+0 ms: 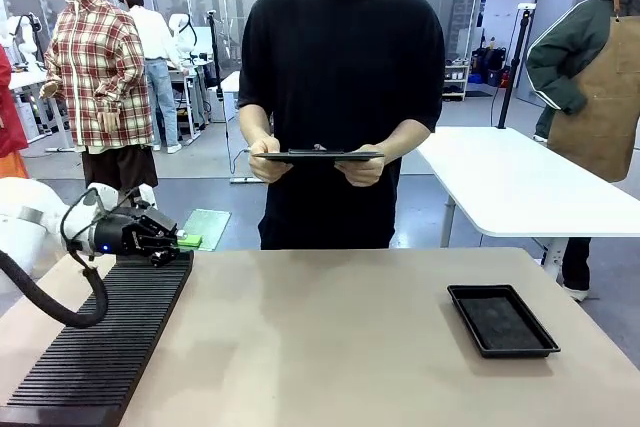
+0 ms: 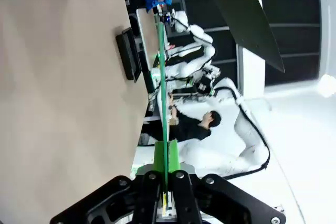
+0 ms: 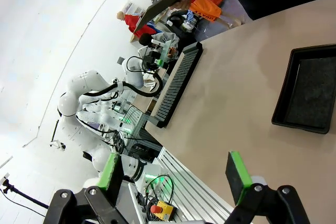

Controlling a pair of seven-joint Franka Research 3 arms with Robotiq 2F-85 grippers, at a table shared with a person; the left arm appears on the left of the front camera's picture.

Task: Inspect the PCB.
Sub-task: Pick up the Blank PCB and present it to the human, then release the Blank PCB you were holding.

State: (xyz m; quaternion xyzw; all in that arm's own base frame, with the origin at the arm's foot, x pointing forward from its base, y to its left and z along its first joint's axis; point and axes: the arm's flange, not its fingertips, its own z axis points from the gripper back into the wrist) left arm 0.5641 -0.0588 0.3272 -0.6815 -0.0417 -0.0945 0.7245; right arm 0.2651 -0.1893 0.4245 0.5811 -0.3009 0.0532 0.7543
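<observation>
Fingers (image 2: pixel 159 153) of the left gripper (image 1: pixel 186 240) shut on the PCB (image 1: pixel 208 228), green pads clamped on either face of its near edge. Left wrist view: board seen edge-on, a thin green line running straight out from between the pads. Front view: board sticks out to the right of the fingertips, pale green face showing, held clear of the bench (image 1: pixel 330 347) at its far left edge. Just below and left of it, far end of a black slotted rack (image 1: pixel 100 347), which runs near-to-far along the left side of the bench. Board not touching the rack as far as can be told.

Right gripper (image 3: pixel 173 174) fingers spread wide, nothing between the green pads, hanging above bare bench top, well apart from the PCB.

Shallow black tray (image 1: pixel 502 320) lies on the right side of the bench, well apart from the board and the rack.

Person stands at the far side, centre, in a black T-shirt. Both of the person's hands, left hand (image 1: pixel 268 162) and right hand (image 1: pixel 362 166), hold a thin dark clipboard (image 1: pixel 318 156) level at waist height, to the right of and higher than the PCB, not touching it.
</observation>
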